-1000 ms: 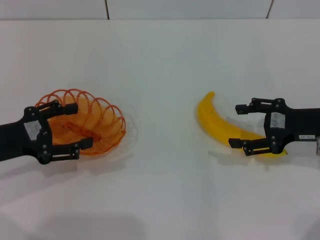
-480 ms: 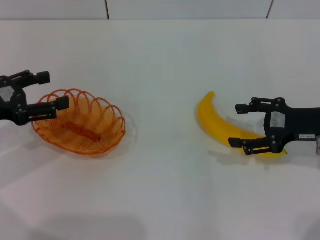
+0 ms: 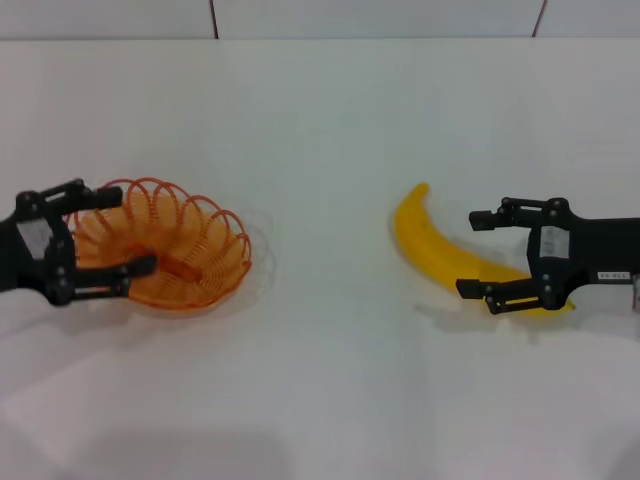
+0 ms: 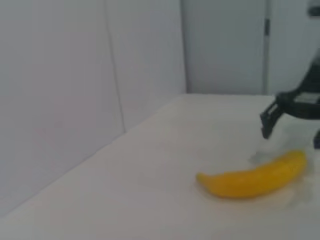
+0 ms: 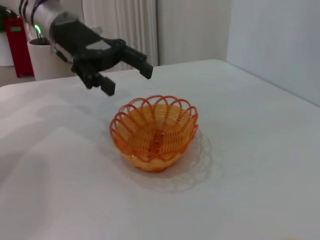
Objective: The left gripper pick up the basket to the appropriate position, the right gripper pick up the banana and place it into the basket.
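Even, bright overhead light was cast on the white table; soft shadows were thrown. The banana was blurred in the left wrist view.

- In the head view the left end effector covers the basket at its 9 o'clock rim, and its arm is cut off by the picture's 9 o'clock edge.
- The right end effector hides the banana at its 4 o'clock end; whether the fingers touch it cannot be told.
- The right arm runs out of the head view at 3 o'clock.
- In the left wrist view the banana is blurred, and the right end effector is cut off at 3 o'clock.
- The right wrist view does not settle whether the left end effector touches the basket.
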{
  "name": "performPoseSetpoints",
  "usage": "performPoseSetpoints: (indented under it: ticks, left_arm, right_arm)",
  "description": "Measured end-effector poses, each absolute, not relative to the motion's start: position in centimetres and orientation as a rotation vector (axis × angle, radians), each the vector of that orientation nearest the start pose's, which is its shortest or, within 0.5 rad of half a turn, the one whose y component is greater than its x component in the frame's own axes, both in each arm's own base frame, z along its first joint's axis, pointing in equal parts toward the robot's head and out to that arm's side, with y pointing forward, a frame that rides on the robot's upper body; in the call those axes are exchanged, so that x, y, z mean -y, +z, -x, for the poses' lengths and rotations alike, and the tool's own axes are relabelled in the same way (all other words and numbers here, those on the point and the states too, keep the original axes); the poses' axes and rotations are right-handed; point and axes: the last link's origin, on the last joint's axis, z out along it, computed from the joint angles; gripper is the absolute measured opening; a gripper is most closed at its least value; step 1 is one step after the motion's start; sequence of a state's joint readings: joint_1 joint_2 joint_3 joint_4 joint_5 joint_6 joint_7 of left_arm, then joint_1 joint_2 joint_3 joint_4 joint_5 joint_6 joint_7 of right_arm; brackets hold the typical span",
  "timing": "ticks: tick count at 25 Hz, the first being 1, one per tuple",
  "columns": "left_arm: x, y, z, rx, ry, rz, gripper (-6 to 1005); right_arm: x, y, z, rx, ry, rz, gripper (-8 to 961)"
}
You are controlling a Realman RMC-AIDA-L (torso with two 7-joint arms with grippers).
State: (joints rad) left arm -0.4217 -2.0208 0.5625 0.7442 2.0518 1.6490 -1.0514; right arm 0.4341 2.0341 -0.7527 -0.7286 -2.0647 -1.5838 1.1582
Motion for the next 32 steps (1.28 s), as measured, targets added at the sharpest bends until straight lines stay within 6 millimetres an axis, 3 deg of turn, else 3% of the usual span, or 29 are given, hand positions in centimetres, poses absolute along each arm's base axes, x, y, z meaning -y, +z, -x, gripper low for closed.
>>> performPoseSetpoints:
  ticks: [13,16,20,25,28,32]
  left_arm:
    - [-30.0,4.3,30.7,0.204,-0.534,2.667,908]
    - [-30.8,5.3,31.0,0.302,-0.538,2.596,908]
    - [-33.4,8.6,31.1,0.556,-0.511,2.443,907]
    - [-36.6,11.8,30.1,0.867,-0.332,2.376,907]
    - [-37.5,12.4,29.7,0.957,-0.260,2.387,907]
    - [-37.9,11.7,29.0,0.997,-0.203,2.458,907]
  right_arm:
    - [-30.6,1.5,-29.6,-0.311,0.444,2.812,890]
    - [-30.6,1.5,-29.7,-0.311,0.443,2.811,890]
    - [-30.6,1.5,-29.7,-0.312,0.442,2.811,889]
    - [-30.9,1.5,-29.5,-0.313,0.432,2.814,889]
    - [-31.0,1.3,-29.3,-0.313,0.435,2.821,889]
    - [-31.0,1.3,-29.3,-0.315,0.437,2.822,889]
